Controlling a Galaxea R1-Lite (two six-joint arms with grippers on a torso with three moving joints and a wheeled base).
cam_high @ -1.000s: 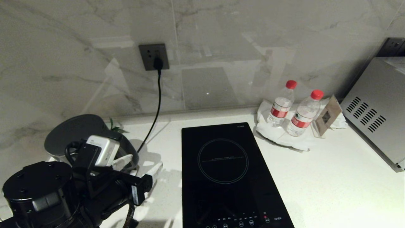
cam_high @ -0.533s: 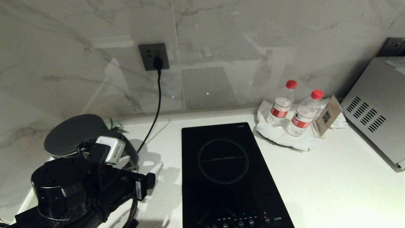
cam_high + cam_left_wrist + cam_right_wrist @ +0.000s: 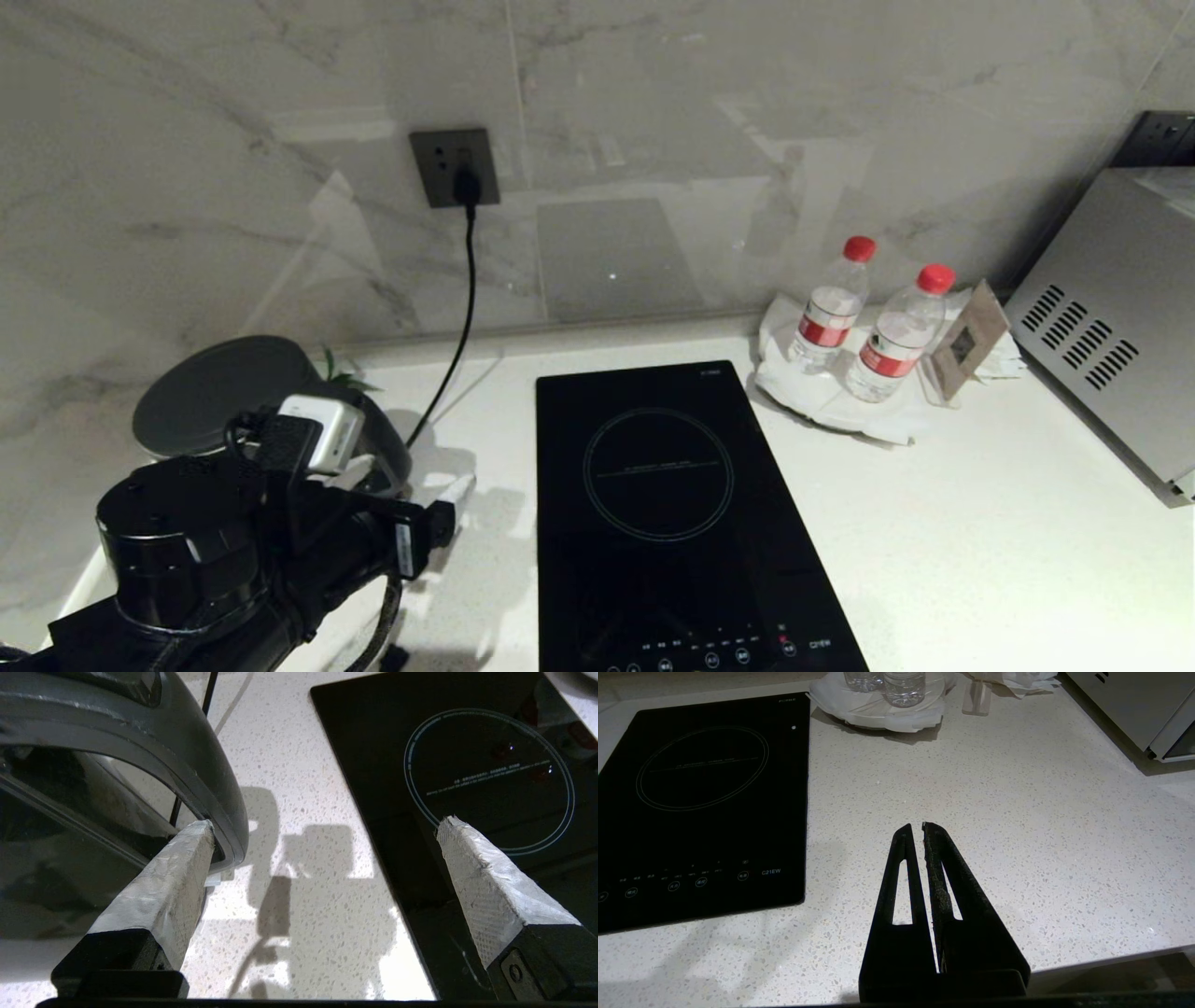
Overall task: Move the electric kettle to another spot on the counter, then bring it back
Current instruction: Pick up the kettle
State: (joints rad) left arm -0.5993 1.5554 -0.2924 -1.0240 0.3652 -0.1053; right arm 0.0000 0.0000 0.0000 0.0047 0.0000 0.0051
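Observation:
The electric kettle (image 3: 219, 397), black with a flat grey lid, stands at the far left of the white speckled counter (image 3: 934, 523). My left gripper (image 3: 408, 478) is beside its dark grey handle (image 3: 187, 765), open wide. One taped fingertip (image 3: 198, 835) lies against the handle's lower end, while the other fingertip (image 3: 451, 828) hangs over the cooktop's edge. Between them only bare counter (image 3: 303, 788) shows. My right gripper (image 3: 916, 825) is shut and empty above the counter (image 3: 1017, 812) near its front edge, out of the head view.
A black glass cooktop (image 3: 663, 504) lies right of the kettle. A black cord (image 3: 462, 308) runs from the wall socket (image 3: 455, 166) down behind the kettle. Two water bottles (image 3: 864, 322) on white cloth, a small card stand (image 3: 966, 341) and a silver microwave (image 3: 1111, 336) fill the right.
The left arm's big dark joint has swung right and up in the head view, and the wrist has shifted slightly right. The kettle has stayed where it was.

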